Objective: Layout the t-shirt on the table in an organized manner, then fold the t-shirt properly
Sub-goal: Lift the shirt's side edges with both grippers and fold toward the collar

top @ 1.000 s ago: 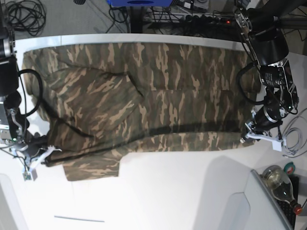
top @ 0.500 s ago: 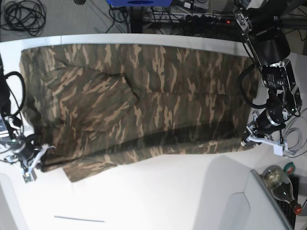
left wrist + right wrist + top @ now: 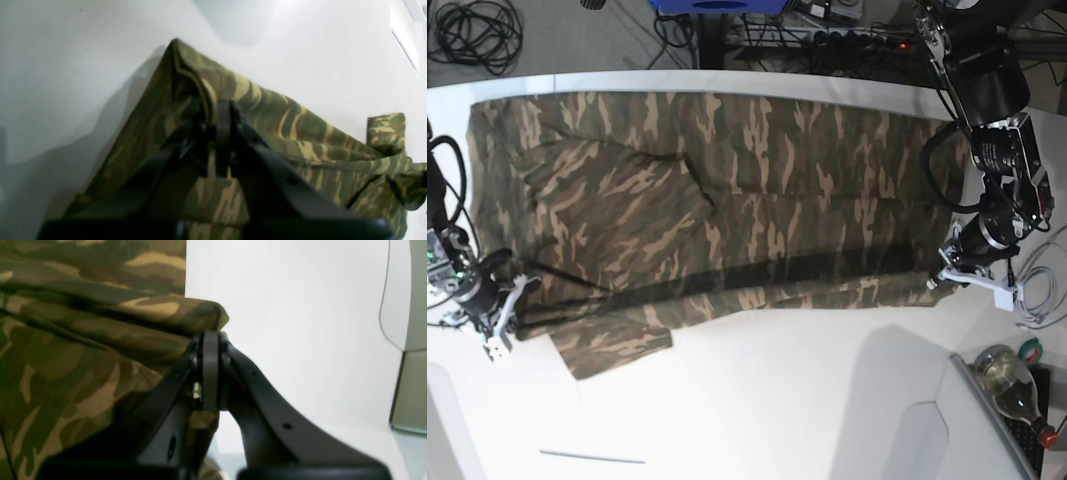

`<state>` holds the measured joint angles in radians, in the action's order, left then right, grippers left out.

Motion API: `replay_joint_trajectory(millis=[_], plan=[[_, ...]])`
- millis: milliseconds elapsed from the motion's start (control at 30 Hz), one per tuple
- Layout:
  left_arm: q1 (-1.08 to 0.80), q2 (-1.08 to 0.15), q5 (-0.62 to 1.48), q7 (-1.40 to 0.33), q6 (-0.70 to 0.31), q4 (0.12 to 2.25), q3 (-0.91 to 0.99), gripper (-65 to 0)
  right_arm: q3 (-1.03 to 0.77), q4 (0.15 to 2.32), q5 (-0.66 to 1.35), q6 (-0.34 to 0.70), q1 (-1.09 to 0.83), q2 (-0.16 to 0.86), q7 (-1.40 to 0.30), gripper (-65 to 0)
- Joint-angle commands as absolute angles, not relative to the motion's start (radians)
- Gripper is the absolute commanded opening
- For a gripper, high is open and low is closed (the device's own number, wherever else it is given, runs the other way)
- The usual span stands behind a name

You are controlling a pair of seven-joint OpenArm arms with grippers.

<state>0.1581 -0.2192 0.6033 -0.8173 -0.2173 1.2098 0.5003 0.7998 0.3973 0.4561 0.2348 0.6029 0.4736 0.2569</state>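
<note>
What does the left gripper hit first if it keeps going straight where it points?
The left gripper, shut on the t-shirt, meets that pinched fold first; past its peak, likely bare table, though depth is unclear.

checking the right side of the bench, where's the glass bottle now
In the base view the glass bottle lies at the lower right corner, off the white table, just below the left gripper pinching the t-shirt.

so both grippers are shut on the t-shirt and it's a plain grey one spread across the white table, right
Not grey: the t-shirt is camouflage in olive, brown and tan, as the base view shows. The rest holds: the left gripper and the right gripper are both shut on it, and it lies spread across the white table.
</note>
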Motion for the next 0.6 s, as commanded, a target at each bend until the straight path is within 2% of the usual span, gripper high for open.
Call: replay_joint_trajectory(millis=[0,167,267,433,567], plan=[[0.174,-0.237,0.611,-0.796,-0.223,1.231,0.504,-65.0,0.796,0.404,0.463,0.217,0.631,0.499,0.277,-65.0],[0.162,-0.239,0.605,-0.796,-0.223,1.231,0.503,-65.0,0.792,0.45,0.47,0.213,0.579,0.507,0.274,-65.0],[0.156,-0.249,0.604,-0.796,-0.223,1.231,0.499,-65.0,0.702,0.521,0.47,0.211,0.509,0.533,0.271,-65.0],[0.15,-0.272,0.604,-0.796,-0.226,1.228,0.492,-65.0,0.467,0.745,0.463,0.22,0.377,0.558,0.102,-65.0],[0.134,-0.286,0.604,-0.797,-0.226,1.23,0.49,-65.0,0.381,0.931,0.463,0.22,0.295,0.581,-0.022,-65.0]])
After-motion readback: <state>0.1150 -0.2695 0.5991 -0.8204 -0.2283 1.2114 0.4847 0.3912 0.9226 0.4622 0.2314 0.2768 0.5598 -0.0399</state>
